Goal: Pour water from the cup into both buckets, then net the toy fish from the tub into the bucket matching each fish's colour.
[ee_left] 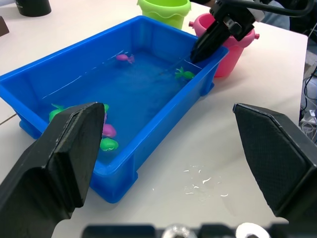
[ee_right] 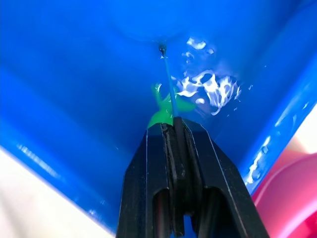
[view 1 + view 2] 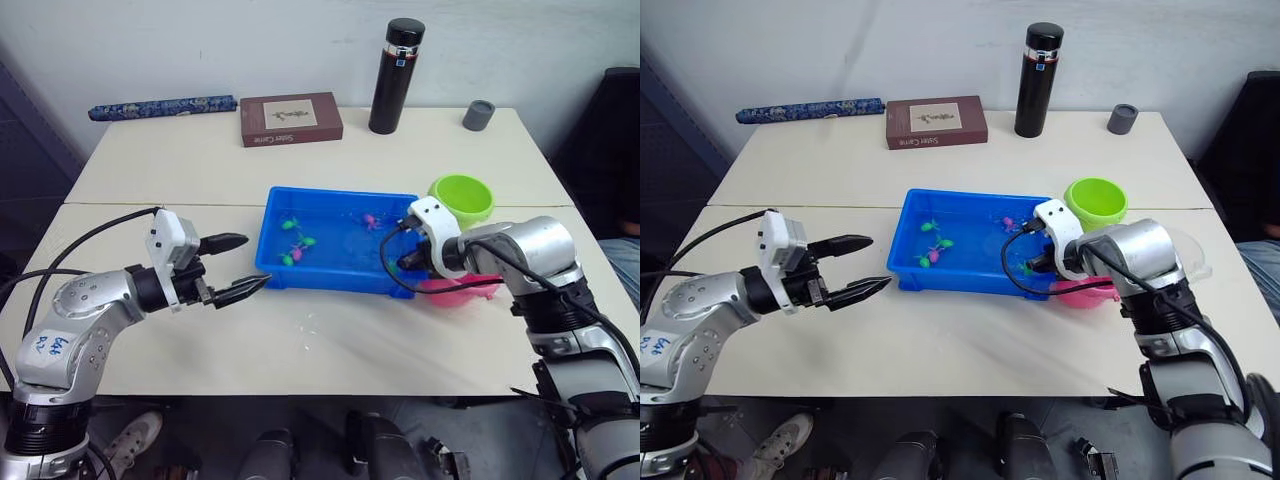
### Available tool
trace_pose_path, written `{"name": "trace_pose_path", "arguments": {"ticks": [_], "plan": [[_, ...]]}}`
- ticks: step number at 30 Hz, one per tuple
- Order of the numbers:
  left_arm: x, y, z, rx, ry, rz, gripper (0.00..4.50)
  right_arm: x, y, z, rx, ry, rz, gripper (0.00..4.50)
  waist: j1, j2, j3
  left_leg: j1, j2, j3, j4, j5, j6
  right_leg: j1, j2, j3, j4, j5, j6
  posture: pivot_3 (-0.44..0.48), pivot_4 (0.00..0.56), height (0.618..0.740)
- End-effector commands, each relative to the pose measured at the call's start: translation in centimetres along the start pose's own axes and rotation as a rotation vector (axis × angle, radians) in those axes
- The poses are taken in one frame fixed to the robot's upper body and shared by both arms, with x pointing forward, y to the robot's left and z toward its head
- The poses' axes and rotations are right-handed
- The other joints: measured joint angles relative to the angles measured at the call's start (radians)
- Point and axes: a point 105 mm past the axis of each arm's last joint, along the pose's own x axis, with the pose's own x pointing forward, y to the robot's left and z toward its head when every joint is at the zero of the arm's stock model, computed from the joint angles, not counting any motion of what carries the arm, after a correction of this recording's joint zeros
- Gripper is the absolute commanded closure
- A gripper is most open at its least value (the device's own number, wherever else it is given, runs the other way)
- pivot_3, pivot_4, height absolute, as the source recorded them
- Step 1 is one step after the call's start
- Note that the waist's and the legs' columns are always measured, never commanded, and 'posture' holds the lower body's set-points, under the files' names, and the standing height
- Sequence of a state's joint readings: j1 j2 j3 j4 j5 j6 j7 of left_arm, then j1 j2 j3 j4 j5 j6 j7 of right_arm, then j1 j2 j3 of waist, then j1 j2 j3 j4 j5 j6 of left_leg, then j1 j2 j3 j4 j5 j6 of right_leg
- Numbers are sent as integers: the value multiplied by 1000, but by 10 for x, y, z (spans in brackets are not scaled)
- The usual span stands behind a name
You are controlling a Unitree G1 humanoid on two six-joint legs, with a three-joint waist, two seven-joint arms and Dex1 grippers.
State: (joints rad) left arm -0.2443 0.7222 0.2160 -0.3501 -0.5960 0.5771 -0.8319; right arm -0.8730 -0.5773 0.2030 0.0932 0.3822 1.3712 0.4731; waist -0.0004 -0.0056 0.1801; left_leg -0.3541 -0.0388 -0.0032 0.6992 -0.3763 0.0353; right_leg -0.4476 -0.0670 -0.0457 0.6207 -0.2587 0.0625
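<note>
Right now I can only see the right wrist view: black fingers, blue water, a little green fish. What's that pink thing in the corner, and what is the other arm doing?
Observer: That is a pink bucket, standing on the table just outside the tub.
Operator: And the other arm?
Observer: The left gripper hovers open over the table by the tub's opposite end, holding nothing.
Operator: Are there more fish?
Observer: Yes. A pink fish floats alone, and a pink-and-green cluster sits at the far end.
</note>
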Motion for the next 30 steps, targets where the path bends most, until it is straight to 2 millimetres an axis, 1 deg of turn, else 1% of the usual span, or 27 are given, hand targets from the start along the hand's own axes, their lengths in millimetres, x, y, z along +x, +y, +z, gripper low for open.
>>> {"name": "trace_pose_path", "arguments": {"ticks": [1, 9, 15, 24, 30], "plan": [[0, -1, 11, 57, -16, -13, 28, -6, -14, 13, 23, -62, -71, 4500, 0, 0, 0, 0, 0, 0, 0, 0, 0, 0, 0, 0, 0, 0, 0, 0, 150, 739], [0, -1, 10, 72, -3, -32, 28, -8, -21, 28, 52, -147, -114, 4500, -1, 0, 0, 0, 0, 0, 0, 0, 0, 0, 0, 0, 0, 0, 0, 0, 150, 739], [-1, 6, 14, 89, -7, -29, 28, -18, -27, 36, 46, -201, -133, 4500, -2, 0, 0, 0, 0, 0, 0, 0, 0, 0, 0, 0, 0, 0, 0, 0, 150, 739], [0, 8, 14, 91, -14, -26, 28, -34, -33, 29, 32, -210, -162, 4500, -1, 0, 0, -1, 0, -1, 0, 0, 0, 0, 0, -1, 0, 0, 0, 0, 150, 739], [2, 10, 15, 93, -20, -30, 28, -34, -33, 17, 36, -154, -167, 4500, -1, 0, 0, -1, 0, -1, 0, 0, 0, 0, 0, -1, 0, 0, 0, 0, 150, 739]]}}
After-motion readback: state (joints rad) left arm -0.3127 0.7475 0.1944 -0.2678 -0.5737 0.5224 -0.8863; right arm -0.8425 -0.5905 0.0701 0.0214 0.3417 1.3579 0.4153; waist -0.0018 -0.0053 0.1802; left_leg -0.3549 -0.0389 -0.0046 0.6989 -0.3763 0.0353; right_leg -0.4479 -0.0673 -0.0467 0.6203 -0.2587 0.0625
